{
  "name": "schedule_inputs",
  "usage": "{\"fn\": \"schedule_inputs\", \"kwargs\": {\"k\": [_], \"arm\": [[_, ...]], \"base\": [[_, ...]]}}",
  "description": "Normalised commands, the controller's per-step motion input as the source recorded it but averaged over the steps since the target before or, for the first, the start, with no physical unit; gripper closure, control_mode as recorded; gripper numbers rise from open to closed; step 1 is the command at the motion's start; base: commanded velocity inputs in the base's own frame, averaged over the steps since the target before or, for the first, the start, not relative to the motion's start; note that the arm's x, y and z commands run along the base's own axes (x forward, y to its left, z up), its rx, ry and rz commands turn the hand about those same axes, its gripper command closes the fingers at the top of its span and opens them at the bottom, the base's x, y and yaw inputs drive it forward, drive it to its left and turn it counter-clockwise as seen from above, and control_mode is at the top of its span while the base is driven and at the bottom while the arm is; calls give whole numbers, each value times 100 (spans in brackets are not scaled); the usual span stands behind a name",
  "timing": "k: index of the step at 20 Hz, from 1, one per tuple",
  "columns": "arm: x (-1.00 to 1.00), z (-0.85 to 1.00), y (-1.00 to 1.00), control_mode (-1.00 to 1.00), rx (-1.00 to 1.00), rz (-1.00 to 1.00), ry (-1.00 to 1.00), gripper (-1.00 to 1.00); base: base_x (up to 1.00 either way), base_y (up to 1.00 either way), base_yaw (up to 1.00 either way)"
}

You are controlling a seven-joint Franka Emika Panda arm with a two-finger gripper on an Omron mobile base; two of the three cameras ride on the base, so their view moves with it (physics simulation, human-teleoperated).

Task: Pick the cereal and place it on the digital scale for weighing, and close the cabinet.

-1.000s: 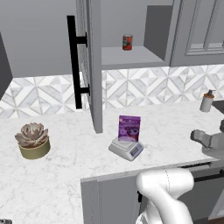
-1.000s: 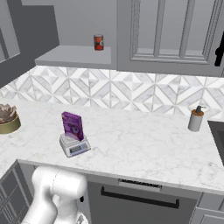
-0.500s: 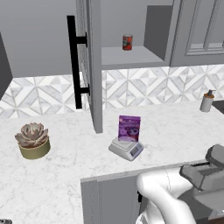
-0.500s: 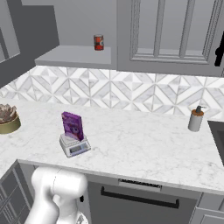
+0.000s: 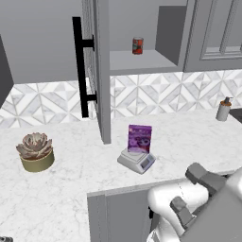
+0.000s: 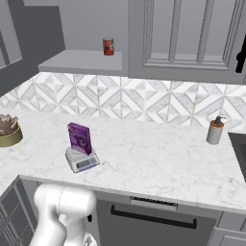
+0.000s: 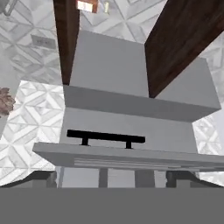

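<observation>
Cereal, the small flat purple box with a pinkish-white picture, stands upright on the low light-grey digital scale with its blue display panel, so I judge the weighing step done. What remains is the grey wall cabinet's tall panelled door, which hangs wide open with its long black vertical bar handle facing out over the white marble counter.

My gripper shows two small dark finger tips well apart at the bottom of the hand view, with nothing between them, so I read it as released and empty. Ahead of it I see grey cabinet panels and a short black bar handle, so the hand seems to be raised, facing the open wall cabinet door. From there the cereal and scale are lower down, and the open door is right ahead, at about the hand's height.

Next I must get behind the door's outer face or handle, and sweep it shut without clipping the box. A small red can sits on the open shelf, clear of the door's path.
</observation>
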Motion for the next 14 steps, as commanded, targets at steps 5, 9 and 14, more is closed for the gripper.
{"fn": "schedule_inputs", "kwargs": {"k": [5,9,14], "arm": [[72,-42,44,-100,18,-17,16,-100],[88,-3,7,-100,0,-1,7,-100],[80,-17,21,-100,-5,-2,1,-100]], "base": [[0,0,0],[0,0,0],[0,0,0]]}}
